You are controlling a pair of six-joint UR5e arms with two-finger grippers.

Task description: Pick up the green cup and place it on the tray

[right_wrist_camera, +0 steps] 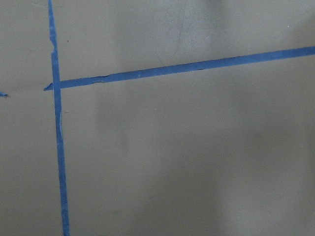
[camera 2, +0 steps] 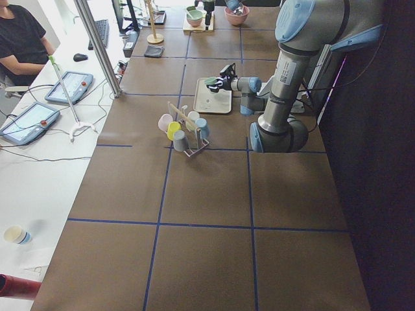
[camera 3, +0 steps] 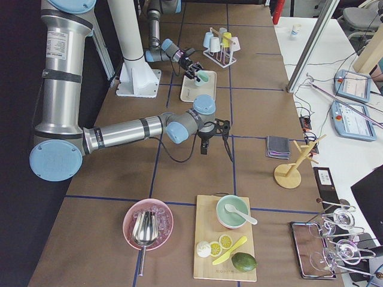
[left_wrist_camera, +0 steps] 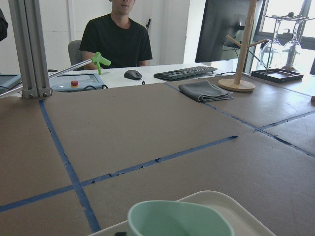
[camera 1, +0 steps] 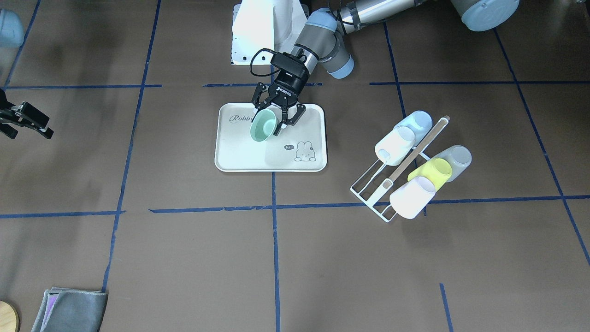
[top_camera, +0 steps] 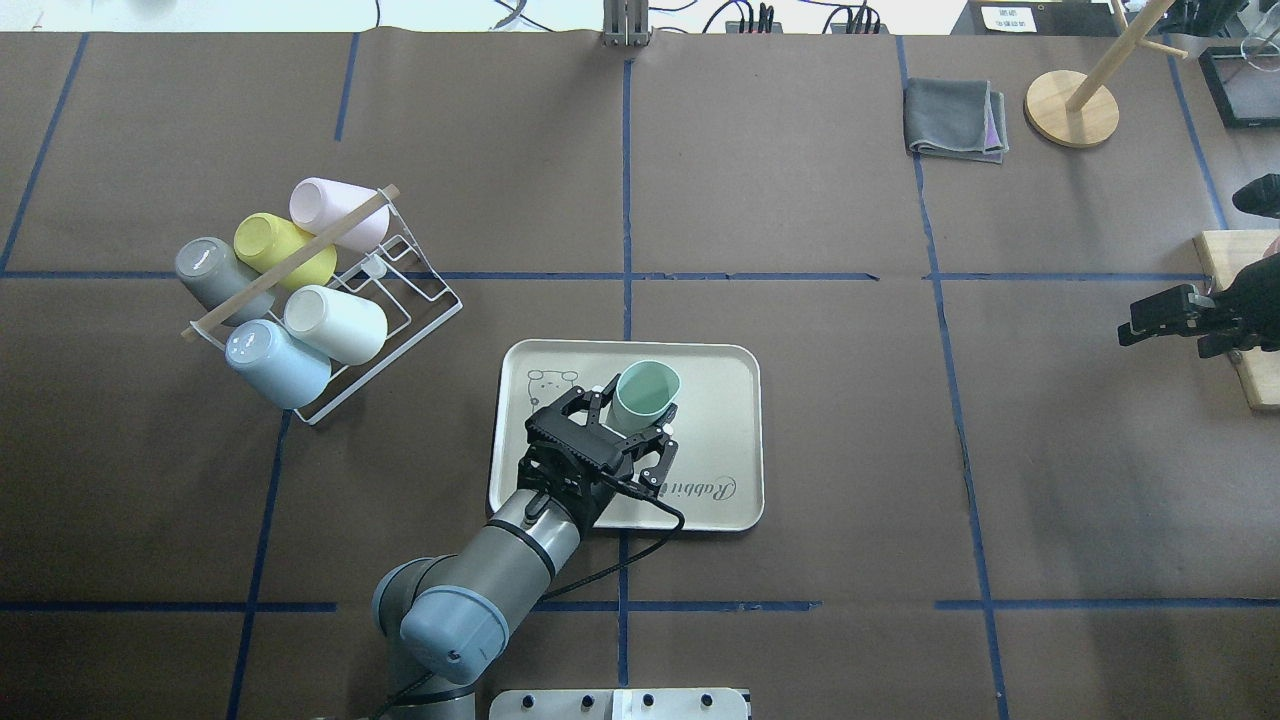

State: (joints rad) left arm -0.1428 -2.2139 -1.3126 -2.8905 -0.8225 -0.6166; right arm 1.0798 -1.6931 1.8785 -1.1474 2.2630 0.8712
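One green cup (top_camera: 645,396) within tray (top_camera: 722,400) edges

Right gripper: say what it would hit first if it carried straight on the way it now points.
The right gripper points down, and its wrist view shows only brown table crossed by blue tape. It would likely meet the table first; nothing shows in between.

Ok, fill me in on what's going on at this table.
The left gripper has its fingers around the green cup, holding it roughly upright over the tray. Whether the cup's base touches the tray is not clear. The other cups sit on the wire rack. The right gripper hangs off to the side, holding nothing.
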